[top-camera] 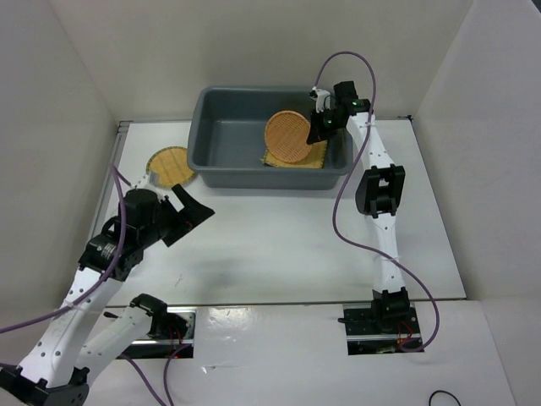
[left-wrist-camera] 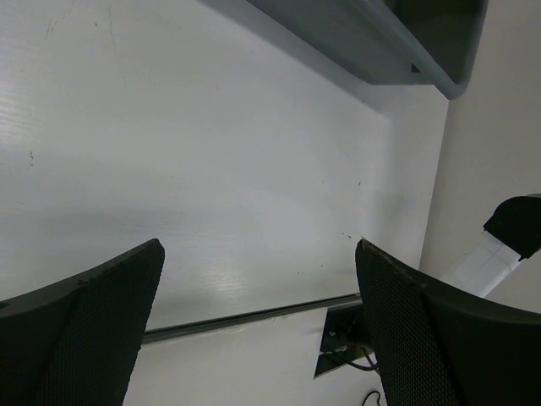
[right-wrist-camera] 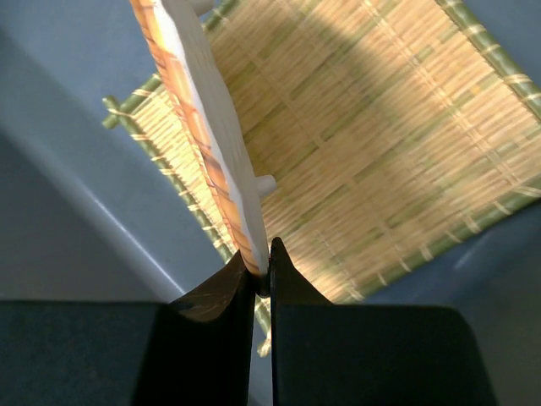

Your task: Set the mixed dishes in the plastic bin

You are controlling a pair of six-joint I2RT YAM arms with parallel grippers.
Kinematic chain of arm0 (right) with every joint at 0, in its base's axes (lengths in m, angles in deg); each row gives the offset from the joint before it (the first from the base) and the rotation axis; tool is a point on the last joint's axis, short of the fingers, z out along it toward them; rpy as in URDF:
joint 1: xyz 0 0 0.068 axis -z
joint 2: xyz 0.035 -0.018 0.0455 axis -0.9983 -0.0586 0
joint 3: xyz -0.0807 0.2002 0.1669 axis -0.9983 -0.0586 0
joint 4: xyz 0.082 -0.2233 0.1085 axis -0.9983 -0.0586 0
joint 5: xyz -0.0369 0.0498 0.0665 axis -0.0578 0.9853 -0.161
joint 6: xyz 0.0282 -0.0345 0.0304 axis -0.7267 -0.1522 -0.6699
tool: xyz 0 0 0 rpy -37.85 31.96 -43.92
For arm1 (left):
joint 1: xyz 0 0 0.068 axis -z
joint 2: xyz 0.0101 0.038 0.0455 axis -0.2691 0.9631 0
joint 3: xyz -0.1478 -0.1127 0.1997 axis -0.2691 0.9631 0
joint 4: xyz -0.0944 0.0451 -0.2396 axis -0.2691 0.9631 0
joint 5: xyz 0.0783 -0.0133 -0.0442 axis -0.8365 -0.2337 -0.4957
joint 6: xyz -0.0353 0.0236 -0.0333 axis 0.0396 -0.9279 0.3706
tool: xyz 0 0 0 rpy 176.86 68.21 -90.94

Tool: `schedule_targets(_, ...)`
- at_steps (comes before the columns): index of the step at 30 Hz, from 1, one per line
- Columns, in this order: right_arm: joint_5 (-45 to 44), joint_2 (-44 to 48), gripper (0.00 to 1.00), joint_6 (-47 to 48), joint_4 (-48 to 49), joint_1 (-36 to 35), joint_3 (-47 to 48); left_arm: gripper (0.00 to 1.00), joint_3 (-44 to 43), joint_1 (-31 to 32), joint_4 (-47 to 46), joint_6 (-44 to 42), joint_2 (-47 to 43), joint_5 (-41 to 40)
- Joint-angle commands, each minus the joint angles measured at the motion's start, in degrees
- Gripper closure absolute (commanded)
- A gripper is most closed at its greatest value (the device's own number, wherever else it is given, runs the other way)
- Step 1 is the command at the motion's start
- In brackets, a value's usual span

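The grey plastic bin (top-camera: pixel 215 161) stands at the back middle of the table. The square yellow woven mat (top-camera: pixel 313 159) lies on its floor at the right; it also shows in the right wrist view (right-wrist-camera: pixel 380 144). My right gripper (top-camera: pixel 321 127) is shut on the edge of the orange round disc (top-camera: pixel 287 135) and holds it upright inside the bin over the mat; the disc is seen edge-on in the right wrist view (right-wrist-camera: pixel 199 118). The yellow disc with a dark rim (top-camera: pixel 172 165) lies on the table left of the bin. My left gripper (top-camera: pixel 196 211) is open and empty. The clear glass is out of view.
The bin's rim and corner (left-wrist-camera: pixel 439 76) show at the top of the left wrist view, above bare white table (left-wrist-camera: pixel 211 169). White walls close in the table on the left, back and right. A dark seam (top-camera: pixel 279 303) runs along the table's near edge.
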Motion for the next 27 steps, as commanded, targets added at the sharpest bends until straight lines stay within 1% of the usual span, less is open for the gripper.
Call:
schedule_targets(1, -5.78, -1.08, 1.0, 2.13, 1.07, -0.54, 1.72, 0.0, 0.11, -0.3, -0.52, 0.08, 0.93, -0.77)
schedule_targets(2, -6.49, -1.08, 1.0, 2.13, 1.6, -0.54, 1.71, 0.0, -0.67, -0.3, -0.52, -0.54, 1.63, -0.77)
schedule_targets(3, -8.07, -1.61, 0.94, 1.43, 1.6, -0.54, 1.19, 0.0, -1.29, -0.3, -0.52, -0.54, 2.51, -0.77)
schedule_targets(5, -9.57, -1.61, 0.88, 0.9, 2.12, -0.54, 1.18, 0.0, -1.82, -0.3, -0.52, -1.59, 3.21, -0.77)
schedule_targets(6, -10.71, -1.61, 0.79, 0.38, 2.13, -0.54, 1.18, 0.0, -1.82, -0.3, -0.52, -1.6, 3.92, -0.77)
schedule_targets(8, -13.52, -1.61, 0.68, -0.24, 2.83, -0.54, 1.18, 0.0, -1.82, -0.3, -1.05, -2.12, 4.53, -0.24)
schedule_targets(9, -14.4, -1.61, 0.59, -0.24, 3.44, -0.54, 1.71, 0.0, -1.82, -0.3, -1.05, -2.12, 4.54, -0.24)
schedule_targets(12, -16.6, -1.0, 0.57, -0.95, 4.06, -0.54, 2.23, 0.0, -4.71, -0.3, -0.53, -5.54, 6.82, -1.29)
schedule_targets(13, -17.13, -0.47, 0.54, -0.95, 4.06, -0.54, 2.24, 0.0, -5.77, -0.3, 0.52, -6.77, 8.39, -2.52)
schedule_targets(15, -17.83, -0.47, 0.49, -0.95, 4.06, -0.54, 2.24, 0.0, -10.33, -0.3, 2.8, -10.99, 11.63, -4.28)
schedule_targets(17, -18.63, 0.23, 0.49, -0.95, 4.06, -0.54, 1.72, 0.0, -14.28, -0.83, 4.83, -16.15, 14.28, -7.79)
schedule_targets(18, -19.41, 0.23, 0.49, -0.95, 4.06, -0.54, 1.71, 0.0, -18.74, -0.83, 6.4, -18.1, 17.43, -9.02)
schedule_targets(19, -21.07, 0.23, 0.48, -0.95, 3.37, -0.54, 2.84, 0.0, -21.22, -1.44, 7.12, -20.12, 19.11, -11.21)
schedule_targets(20, -22.57, 0.23, 0.45, -1.73, 2.84, -0.54, 4.68, 0.0, -23.77, -1.96, 7.73, -23.97, 22.26, -12.36)
schedule_targets(21, -24.67, 0.23, 0.43, -2.26, 2.83, -0.54, 5.31, 0.0, -28.76, -1.97, 7.74, -25.4, 23.68, -13.94)
schedule_targets(22, -29.39, 2.15, 0.43, -2.27, 3.35, -0.01, 5.31, 0.0, -30.98, -2.66, 7.74, -26.46, 24.92, -17.87)
schedule_targets(23, -31.0, 3.56, 0.42, -3.05, 3.97, 0.51, 3.4, 0.0, -33.09, -3.37, 6.78, -28.38, 25.97, -19.65)
schedule_targets(24, -31.54, 4.97, 0.41, -3.06, 3.97, 0.52, 2.77, 0.0, -34.85, -5.81, 5.64, -29.27, 27.64, -21.15)
schedule_targets(25, -30.24, 7.85, 0.41, -3.06, 3.28, 1.21, 2.77, 0.0, -37.22, -7.31, 4.32, -29.28, 28.35, -23.77)
schedule_targets(26, -28.84, 9.53, 0.39, -3.06, 2.75, 2.09, 2.24, 0.0, -37.85, -9.16, 0.57, -30.33, 29.92, -23.8)
schedule_targets(27, -27.26, 11.55, 0.3, -2.45, 2.22, 2.1, 2.24, 0.0, -37.86, -13.87, -1.56, -31.82, 31.24, -21.36)
